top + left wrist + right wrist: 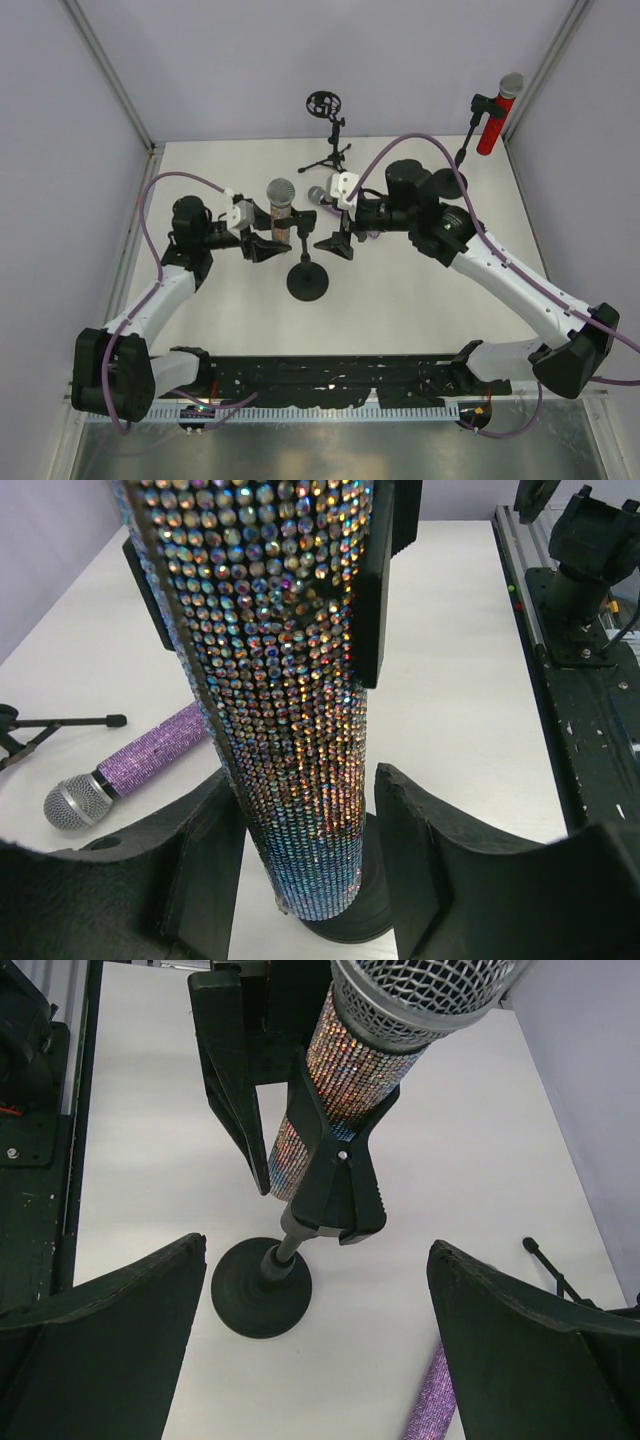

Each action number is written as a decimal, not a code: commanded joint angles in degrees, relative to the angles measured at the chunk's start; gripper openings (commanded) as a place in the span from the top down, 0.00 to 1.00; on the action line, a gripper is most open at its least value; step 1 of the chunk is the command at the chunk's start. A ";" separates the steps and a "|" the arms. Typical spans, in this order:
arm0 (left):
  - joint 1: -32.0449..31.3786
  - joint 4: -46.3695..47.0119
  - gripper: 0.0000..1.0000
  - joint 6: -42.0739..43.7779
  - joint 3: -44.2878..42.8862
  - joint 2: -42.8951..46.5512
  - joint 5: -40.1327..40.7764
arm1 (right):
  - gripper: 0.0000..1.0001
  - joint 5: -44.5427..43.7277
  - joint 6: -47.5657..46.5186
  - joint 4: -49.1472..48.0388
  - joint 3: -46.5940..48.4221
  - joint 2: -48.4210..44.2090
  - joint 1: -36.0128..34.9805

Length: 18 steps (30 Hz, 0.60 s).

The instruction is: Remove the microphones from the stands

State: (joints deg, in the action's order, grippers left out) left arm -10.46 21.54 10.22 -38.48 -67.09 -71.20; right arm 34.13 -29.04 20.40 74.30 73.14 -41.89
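Observation:
A microphone (280,208) with a sparkly sequinned body and a silver mesh head stands upright in the clip (338,1175) of a black stand with a round base (307,282). My left gripper (270,241) is open around the lower part of the microphone body (290,680). Its fingers (200,860) flank the body, with a gap on the right side. My right gripper (328,236) is wide open and empty, just right of the stand. In the right wrist view the stand base (258,1290) lies beyond its fingers (120,1330).
A purple sequinned microphone (130,770) lies on the table behind the stand. An empty tripod stand with a round mount (325,105) is at the back centre. A red microphone (495,120) sits on a stand at the back right. Walls enclose the table.

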 commanded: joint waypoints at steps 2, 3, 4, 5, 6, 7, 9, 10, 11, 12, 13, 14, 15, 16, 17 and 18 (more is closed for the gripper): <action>-0.26 9.57 0.48 -6.43 1.12 0.73 -2.19 | 0.05 -2.05 2.58 -5.64 0.32 -0.81 0.05; -0.26 10.44 0.48 -6.96 1.47 0.56 -2.19 | 0.05 -2.22 2.58 -5.72 0.49 -0.46 0.05; -0.26 11.15 0.49 -7.49 1.83 0.56 -2.19 | 0.05 -2.40 2.76 -5.64 0.84 -0.20 0.14; -0.26 11.94 0.50 -8.02 2.00 0.30 -2.28 | 0.05 -2.31 3.54 -5.64 1.19 0.41 0.05; -0.26 12.64 0.50 -8.63 2.09 0.12 -2.28 | 0.05 -1.97 3.90 -5.64 1.72 0.77 0.14; -0.26 13.35 0.50 -9.25 2.27 0.03 -2.36 | 0.05 -1.53 5.03 -5.72 1.98 1.12 0.05; -0.44 14.49 0.50 -9.78 2.27 -0.15 -2.28 | 0.05 0.05 6.01 -6.78 1.81 1.04 0.14; -0.44 15.10 0.50 -11.87 2.18 -0.15 -2.19 | 0.05 0.49 6.18 -7.04 1.46 0.95 0.05; -0.44 15.46 0.50 -12.50 2.27 -0.32 -2.02 | 0.05 1.37 6.10 -7.48 1.37 0.86 0.05; -0.53 15.64 0.50 -12.85 2.27 -0.24 -2.01 | 0.05 1.81 6.10 -7.66 1.20 0.77 0.05; -0.53 15.72 0.50 -12.85 2.27 -0.32 -1.84 | 0.05 2.60 6.18 -7.75 1.11 1.03 0.05; -0.53 15.73 0.49 -12.94 2.44 -0.32 -1.66 | 0.04 2.96 6.45 -7.83 1.37 1.38 0.05; -0.53 15.90 0.49 -12.86 2.53 -0.24 -1.49 | 0.04 3.31 7.15 -8.18 1.28 1.74 -0.03; -0.53 15.90 0.49 -12.85 2.53 -0.15 -1.40 | 0.03 3.40 7.59 -8.45 1.28 2.26 -0.12; -0.53 15.90 0.49 -12.94 2.53 0.03 -1.40 | 0.02 3.49 7.85 -8.97 1.37 2.61 -0.21; -0.53 15.99 0.49 -13.03 2.62 0.12 -1.40 | 0.01 3.31 7.94 -8.98 1.37 3.14 -0.38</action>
State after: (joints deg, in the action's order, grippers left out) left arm -10.63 33.80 -1.39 -36.18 -67.37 -71.83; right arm 35.55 -23.29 15.27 74.37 74.70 -41.89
